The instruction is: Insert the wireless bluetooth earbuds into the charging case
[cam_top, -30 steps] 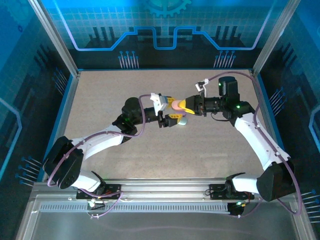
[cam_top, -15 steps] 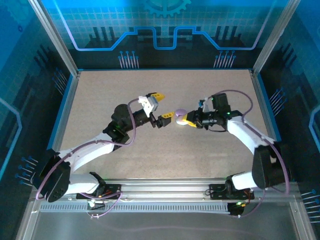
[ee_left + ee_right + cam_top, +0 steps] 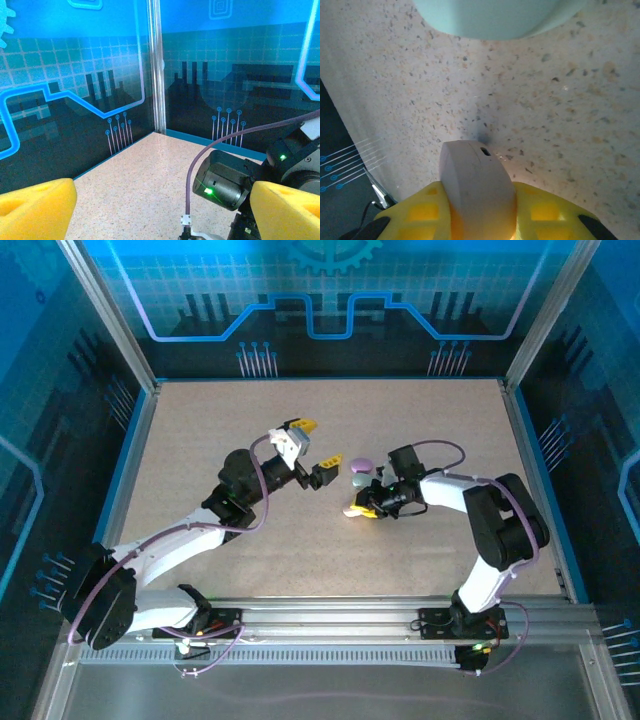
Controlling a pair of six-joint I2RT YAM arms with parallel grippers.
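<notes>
While the speckled, sandy-beige table (image 3: 200,440) is lying flat and matte under blue light, the right gripper (image 3: 358,508) is sitting just right of centre in the top view, its two yellow fingers clamping one charging case (image 3: 351,510). In the right wrist view that case (image 3: 475,175) is showing as a smooth, whitish pebble with one small dark slot. Two yellow pads (image 3: 425,215) with square recesses are pinching it at the bottom edge and hiding its lower part. One mint-green rounded object (image 3: 495,17) is sitting at the top of that frame, cropped by the edge. In the top view it is lying just above the right gripper, and what it is cannot be told. The left gripper (image 3: 318,444) is hanging left of centre, its two fingers standing wide apart around nothing. In the left wrist view two yellow foam fingertips (image 3: 35,207) are poking in at the lower corners, both cropped. A black housing (image 3: 225,180) with one green light is showing between them.
</notes>
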